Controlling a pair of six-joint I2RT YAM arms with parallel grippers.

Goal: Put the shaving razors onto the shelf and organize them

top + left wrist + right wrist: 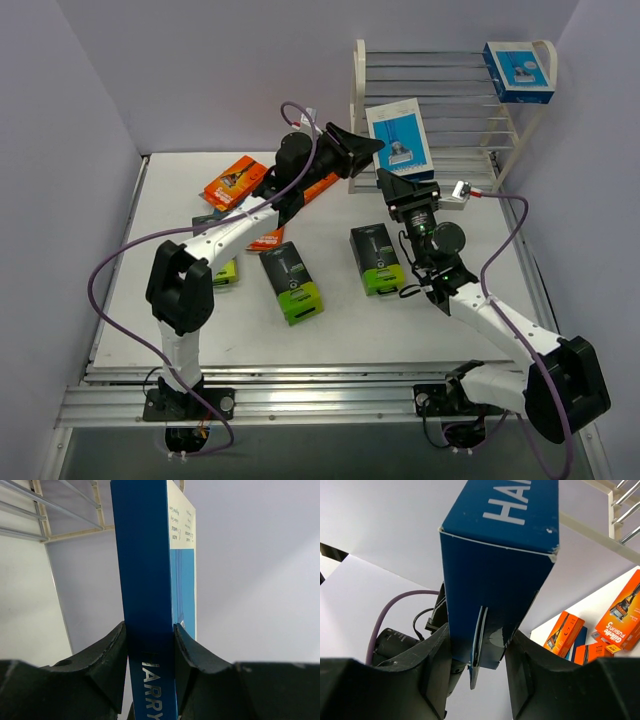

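A flat blue-and-white cardboard razor pack (400, 135) hangs in the air just in front of the cream plastic shelf (357, 85) with thin metal rods. The left hand (150, 650) and right hand (480, 650) both pinch it between black fingers. A second blue pack (518, 72) rests on the top tier.
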